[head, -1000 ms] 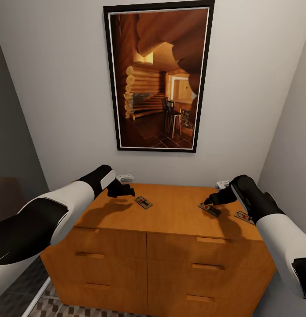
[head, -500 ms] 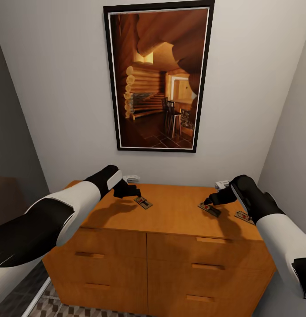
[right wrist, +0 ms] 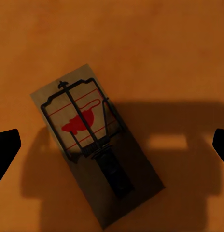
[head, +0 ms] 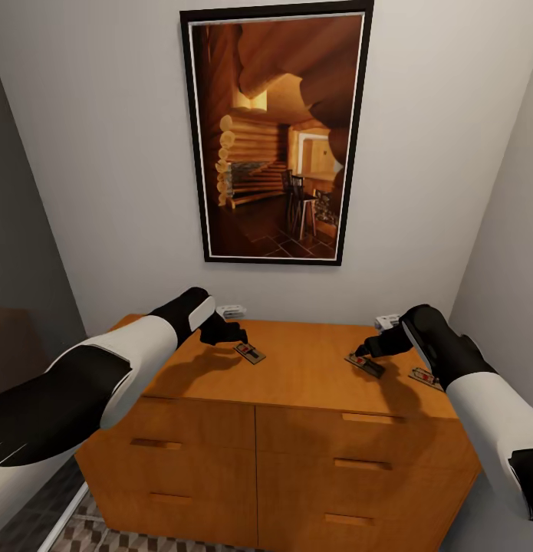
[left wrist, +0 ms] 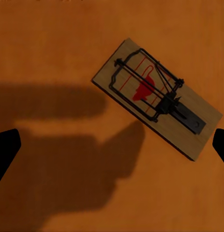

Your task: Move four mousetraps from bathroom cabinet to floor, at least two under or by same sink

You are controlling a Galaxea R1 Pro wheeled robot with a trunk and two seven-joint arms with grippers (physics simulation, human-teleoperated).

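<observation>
Nearest me, patterned bathroom floor showed below the cabinet. On its top, the left gripper hovered with fingers spread wide over one mousetrap; the right gripper hung likewise released above a second mousetrap. A third mousetrap lay near the right edge. Each board bore a red mouse mark, no readable writing. Behind hung a framed picture.

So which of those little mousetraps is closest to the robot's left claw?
The mousetrap on the cabinet top's left part, just beside the left gripper. The other two traps lie far across, by the right gripper.
</observation>
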